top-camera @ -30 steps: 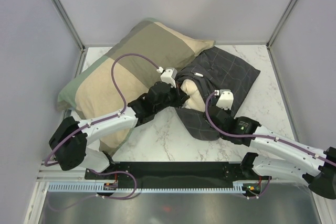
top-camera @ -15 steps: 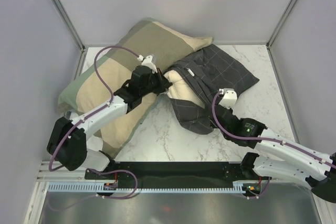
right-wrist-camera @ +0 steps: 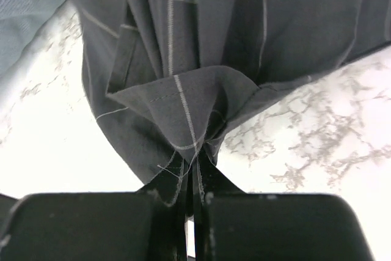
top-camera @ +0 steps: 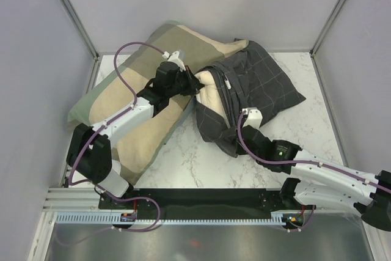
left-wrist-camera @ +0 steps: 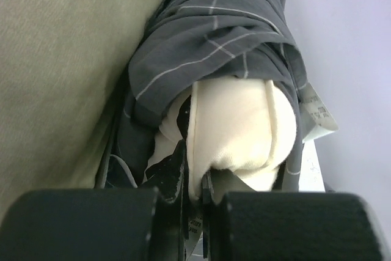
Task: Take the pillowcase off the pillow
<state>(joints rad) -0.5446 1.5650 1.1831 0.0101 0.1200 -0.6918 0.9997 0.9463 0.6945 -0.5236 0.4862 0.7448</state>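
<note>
The dark grey checked pillowcase [top-camera: 259, 87] lies at mid-table, bunched around the cream pillow [top-camera: 211, 90], whose left end pokes out. My left gripper [top-camera: 194, 84] is shut on that cream pillow end [left-wrist-camera: 238, 126]; the pillowcase [left-wrist-camera: 214, 35] and its white tag [left-wrist-camera: 317, 111] wrap behind it. My right gripper [top-camera: 235, 131] is shut on the pillowcase's near hem [right-wrist-camera: 183, 114], which gathers into folds between the fingertips, well above the marble.
A large olive-and-tan pillow [top-camera: 122, 105] lies at the back left under my left arm, and fills the left of the left wrist view [left-wrist-camera: 67, 59]. Grey walls enclose the marble table [top-camera: 183, 163] on three sides.
My left gripper has pulled the cream pillow end back and to the left over the olive pillow. My right gripper has shifted left with the hem. More cream pillow shows.
</note>
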